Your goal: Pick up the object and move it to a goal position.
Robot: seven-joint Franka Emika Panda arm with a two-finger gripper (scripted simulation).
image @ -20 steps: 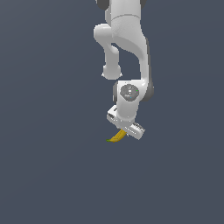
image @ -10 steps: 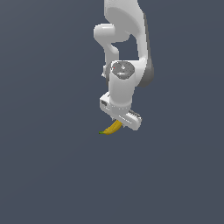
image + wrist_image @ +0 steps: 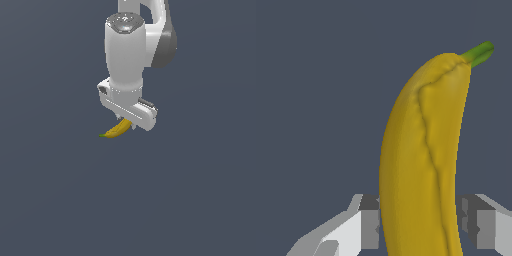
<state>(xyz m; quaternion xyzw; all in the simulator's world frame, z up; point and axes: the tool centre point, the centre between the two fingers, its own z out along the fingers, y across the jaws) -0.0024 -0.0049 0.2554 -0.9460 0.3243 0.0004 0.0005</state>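
Rising since a second ago, the gripper [image 3: 126,125] is clamping the banana [image 3: 116,130], seemingly lifted, carrying it toward an unseen goal.

The banana [image 3: 118,130] is held between the fingers [image 3: 363,225] of the end effector [image 3: 126,125], beneath the arm [image 3: 131,50]. Its stem end is pointed toward the exterior view's left, beyond the end effector. No bench edge can be made out.

In the exterior view we face the arm [image 3: 135,45] from a moderate distance, looking slightly downward. The wrist view looks along the gripper [image 3: 421,225] at very close range. Both views share the banana [image 3: 117,129].
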